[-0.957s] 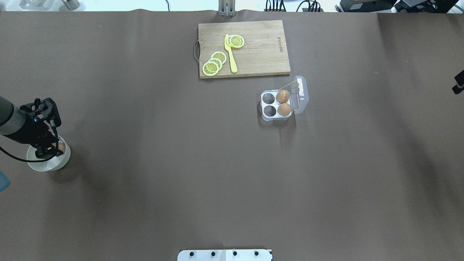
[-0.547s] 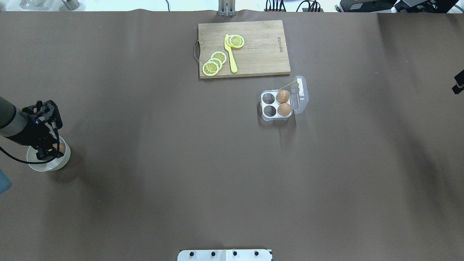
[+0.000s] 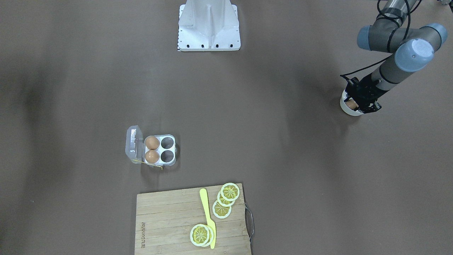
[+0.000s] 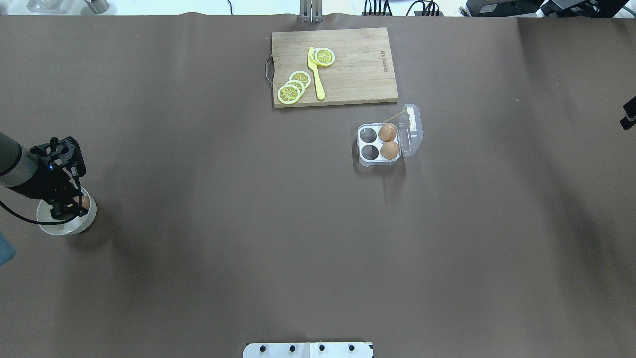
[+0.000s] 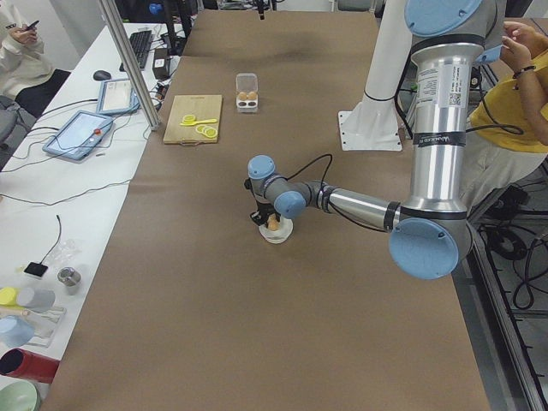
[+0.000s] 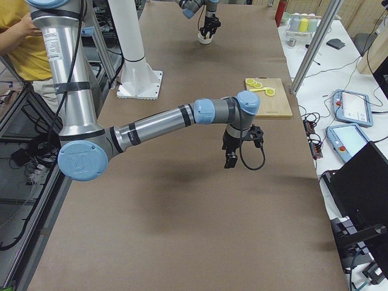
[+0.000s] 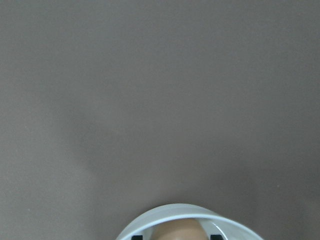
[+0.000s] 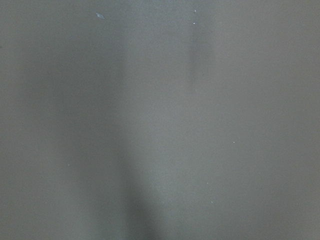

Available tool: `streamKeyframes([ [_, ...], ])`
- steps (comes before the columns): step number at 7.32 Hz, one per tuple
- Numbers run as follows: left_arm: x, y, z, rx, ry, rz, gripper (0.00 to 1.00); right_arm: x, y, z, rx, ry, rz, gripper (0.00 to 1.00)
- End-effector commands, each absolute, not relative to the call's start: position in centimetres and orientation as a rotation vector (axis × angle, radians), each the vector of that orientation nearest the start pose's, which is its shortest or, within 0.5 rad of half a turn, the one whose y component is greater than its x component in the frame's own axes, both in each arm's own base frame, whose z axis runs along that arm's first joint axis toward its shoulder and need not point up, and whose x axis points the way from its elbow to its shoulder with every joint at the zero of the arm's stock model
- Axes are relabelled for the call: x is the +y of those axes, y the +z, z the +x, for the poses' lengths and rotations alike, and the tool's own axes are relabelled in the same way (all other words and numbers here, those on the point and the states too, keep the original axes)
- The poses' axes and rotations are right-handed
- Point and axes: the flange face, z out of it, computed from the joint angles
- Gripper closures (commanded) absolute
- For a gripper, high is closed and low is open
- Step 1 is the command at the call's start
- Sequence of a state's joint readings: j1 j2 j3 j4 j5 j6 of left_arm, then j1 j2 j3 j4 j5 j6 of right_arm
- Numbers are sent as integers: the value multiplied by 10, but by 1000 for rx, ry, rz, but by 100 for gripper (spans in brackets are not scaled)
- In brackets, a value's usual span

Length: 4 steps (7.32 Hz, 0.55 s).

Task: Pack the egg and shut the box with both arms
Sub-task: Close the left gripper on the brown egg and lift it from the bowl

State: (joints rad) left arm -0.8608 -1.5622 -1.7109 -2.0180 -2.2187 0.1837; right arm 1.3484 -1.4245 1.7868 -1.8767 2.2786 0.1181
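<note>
One egg (image 4: 84,203) lies in a white bowl (image 4: 74,227) at the table's left edge; it also shows in the left wrist view (image 7: 179,230) and the front view (image 3: 351,104). My left gripper (image 4: 69,206) reaches down into the bowl, its two black fingertips (image 7: 138,237) on either side of the egg, closed on it. The box (image 4: 370,160) stands mid-table with its clear lid (image 4: 413,132) folded open to the right. Two eggs (image 4: 387,133) (image 4: 390,149) fill its right cells; the left cells are empty. My right gripper (image 6: 230,159) hovers over bare table at the far right; I cannot tell its state.
A wooden cutting board (image 4: 357,74) with lemon slices (image 4: 294,87) and a yellow knife (image 4: 316,74) lies behind the box. The white base block (image 4: 308,349) is at the near edge. Brown table covering lies between bowl and box.
My left gripper barely moved over the bowl. The egg stayed in the bowl. The box and the right arm have not moved.
</note>
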Motion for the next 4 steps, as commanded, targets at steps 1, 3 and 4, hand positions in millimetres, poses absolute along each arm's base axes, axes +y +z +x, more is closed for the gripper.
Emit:
streamKeyframes([
  [1, -432, 538, 274, 798, 1028, 407, 78, -532, 517, -50, -704, -118, -72, 0],
  [3, -432, 530, 267, 799, 1022, 426, 81, -531, 517, -50, -704, -118, -70, 0],
  [4, -433, 526, 267, 800, 1020, 433, 81, -530, 518, -50, -704, -118, -72, 0],
])
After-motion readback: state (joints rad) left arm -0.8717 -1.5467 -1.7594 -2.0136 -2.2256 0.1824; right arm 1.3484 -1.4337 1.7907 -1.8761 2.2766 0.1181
